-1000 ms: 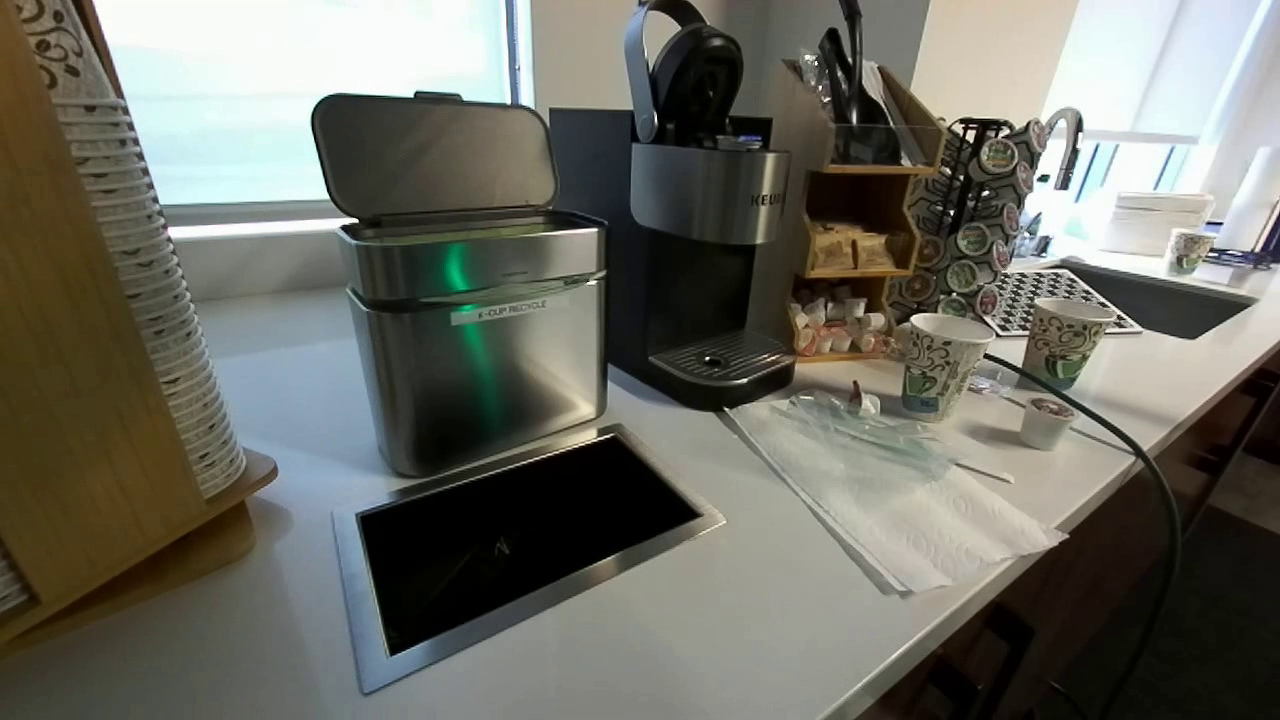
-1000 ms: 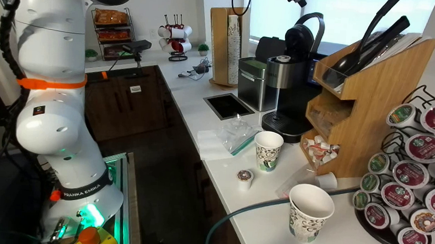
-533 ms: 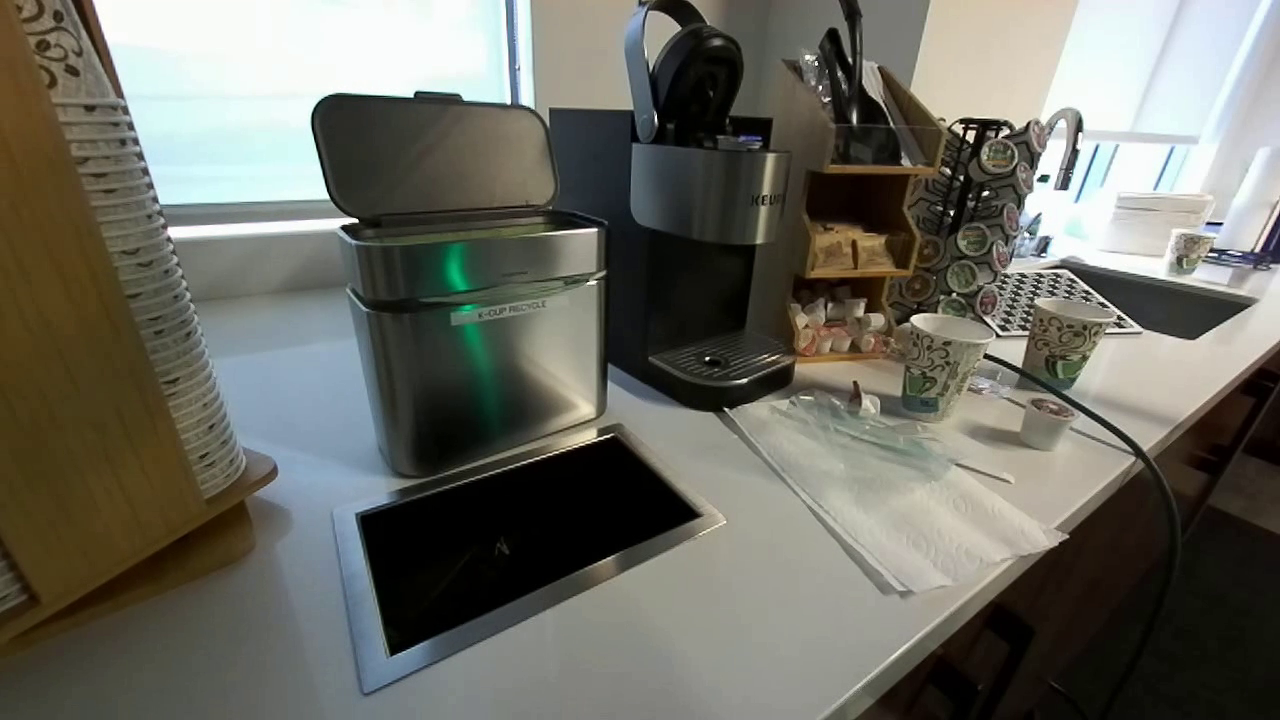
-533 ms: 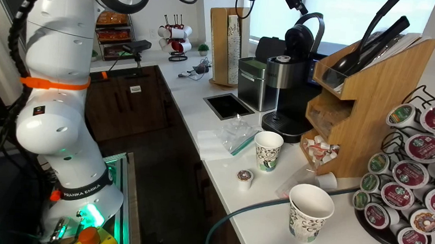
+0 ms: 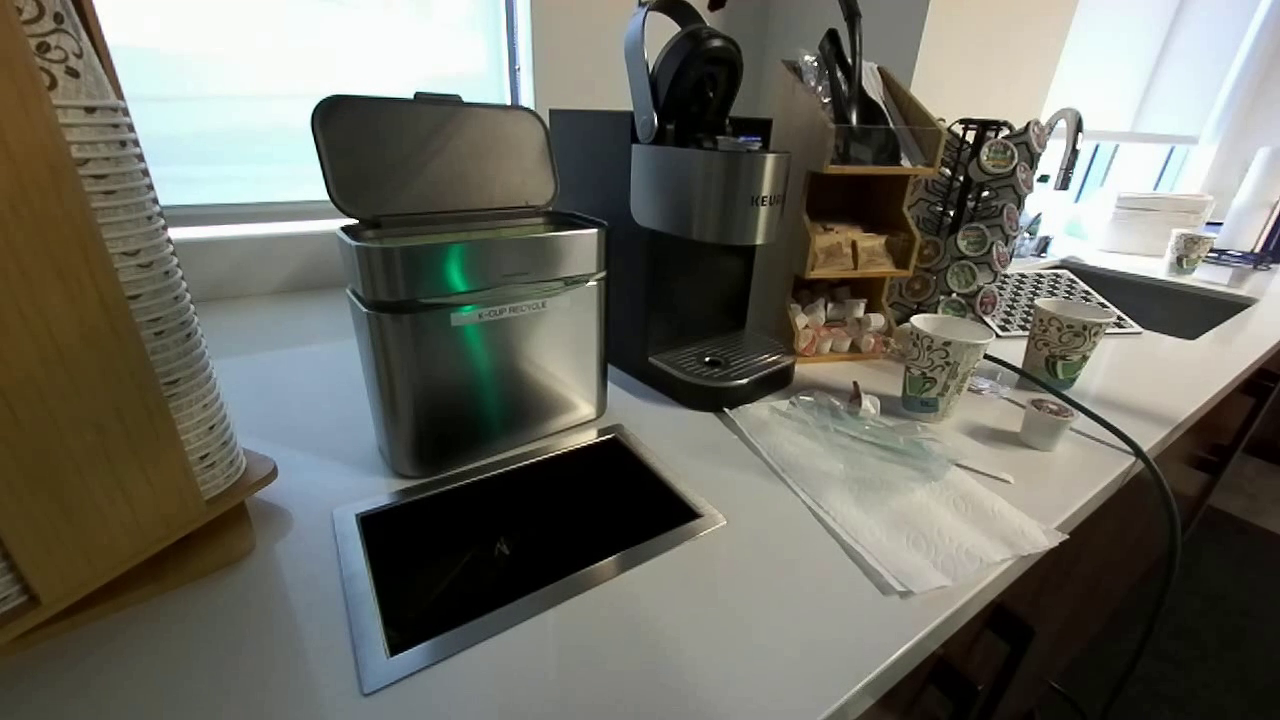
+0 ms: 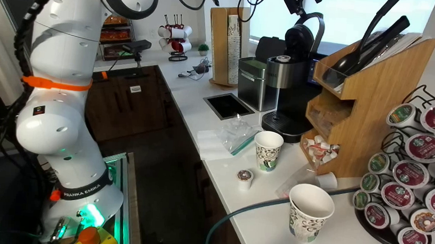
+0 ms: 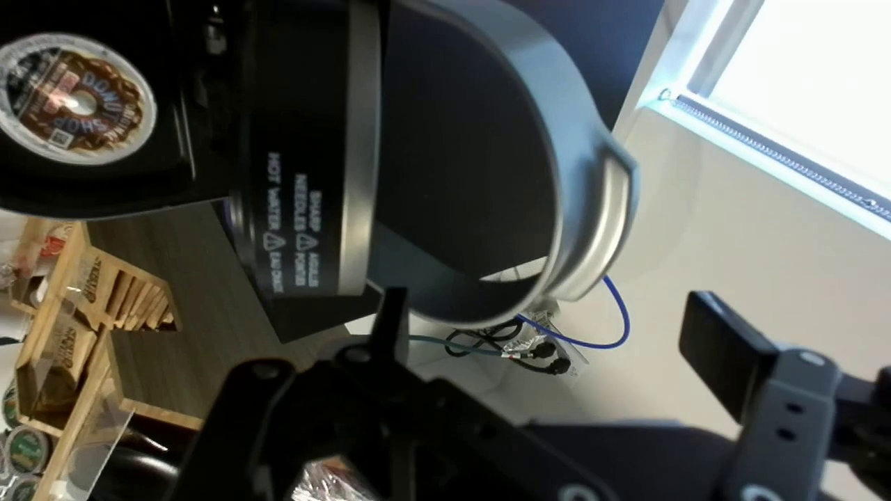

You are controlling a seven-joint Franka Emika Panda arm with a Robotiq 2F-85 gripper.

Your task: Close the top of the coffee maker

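Note:
The coffee maker stands on the counter, also in an exterior view. Its dark rounded top stands raised and open in both exterior views, with a grey loop handle upright behind it. In the wrist view the top's printed underside and the handle show close by. A pod sits in the holder. My gripper is open and empty, its fingers spread below the handle in the wrist picture. In an exterior view my gripper shows near the raised top, partly cut off.
A steel bin with raised flap stands beside the machine. A wooden organizer with tall black utensils is on its other side. Cups, a loose pod, a plastic bag and a pod rack are on the counter.
The arm has swung to the right in an exterior view, bringing my gripper lower and nearer to the raised top. The top and the coffee maker have not moved.

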